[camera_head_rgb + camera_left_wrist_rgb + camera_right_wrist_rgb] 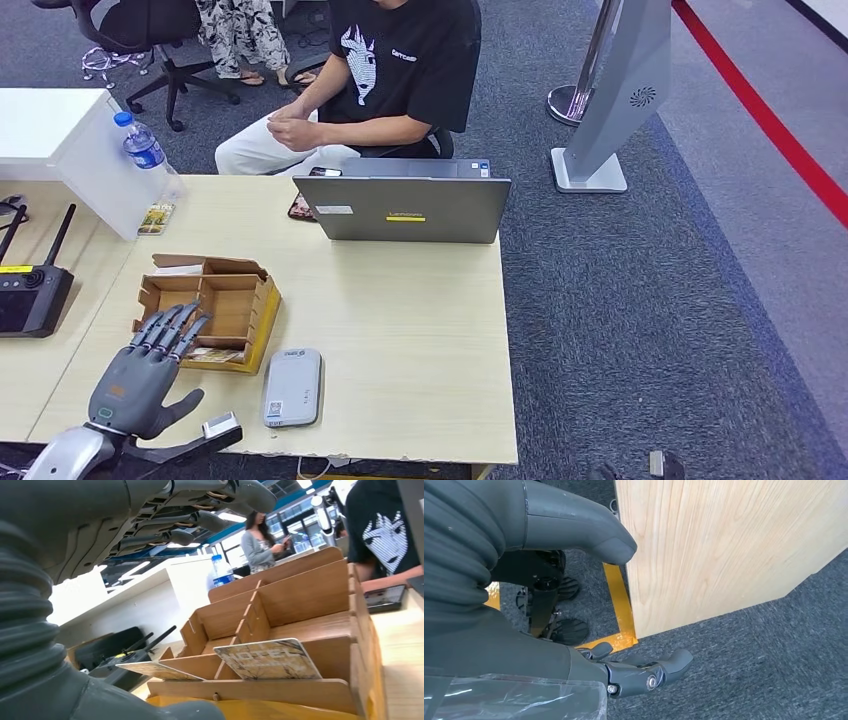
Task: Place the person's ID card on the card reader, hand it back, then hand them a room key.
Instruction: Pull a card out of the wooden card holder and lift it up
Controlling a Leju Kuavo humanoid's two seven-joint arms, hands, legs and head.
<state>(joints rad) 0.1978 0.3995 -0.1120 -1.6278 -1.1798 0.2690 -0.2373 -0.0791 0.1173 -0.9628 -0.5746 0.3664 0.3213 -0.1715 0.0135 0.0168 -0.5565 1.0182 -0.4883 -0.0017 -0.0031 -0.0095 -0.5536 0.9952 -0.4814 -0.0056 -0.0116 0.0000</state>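
Note:
My left hand (pixel 150 370) hovers open over the near edge of the wooden card holder (pixel 245 300), fingers stretched toward it and holding nothing. In the left wrist view a hotel room key card (pixel 267 658) stands in the holder's front slot, a second card (pixel 155 670) beside it, and my fingers (pixel 200 510) spread just above them. The grey card reader (pixel 292 386) lies flat on the table to the right of my hand. My right hand (pixel 644 672) hangs empty beside the table's side panel. The person (pixel 395 70) sits behind the laptop with hands together.
A grey laptop (pixel 405 205) stands open at the table's far edge, a phone (pixel 300 205) beside it. A water bottle (pixel 145 150) and white box sit at the far left. A black controller with antennas (pixel 35 295) lies left of the holder.

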